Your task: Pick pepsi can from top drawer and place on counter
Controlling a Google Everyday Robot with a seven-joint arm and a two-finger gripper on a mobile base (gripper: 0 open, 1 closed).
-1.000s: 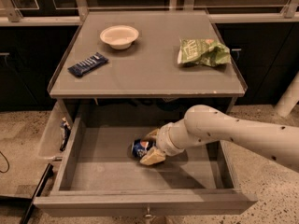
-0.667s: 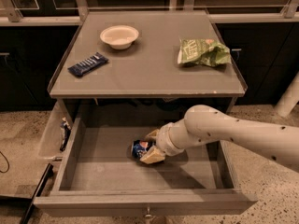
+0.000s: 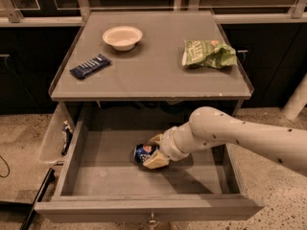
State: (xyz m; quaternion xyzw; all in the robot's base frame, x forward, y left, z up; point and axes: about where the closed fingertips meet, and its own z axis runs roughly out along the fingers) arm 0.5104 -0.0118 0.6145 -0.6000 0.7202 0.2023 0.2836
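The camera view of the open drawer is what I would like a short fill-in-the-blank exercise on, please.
1. The end effector is down inside the top drawer, at the pepsi can, whose body is ____ in colour.
2. On the counter, the white bowl sits to the picture's ____ of the green bag.
3. The snack bar lies flat on the ____.
Missing words: blue; left; counter.
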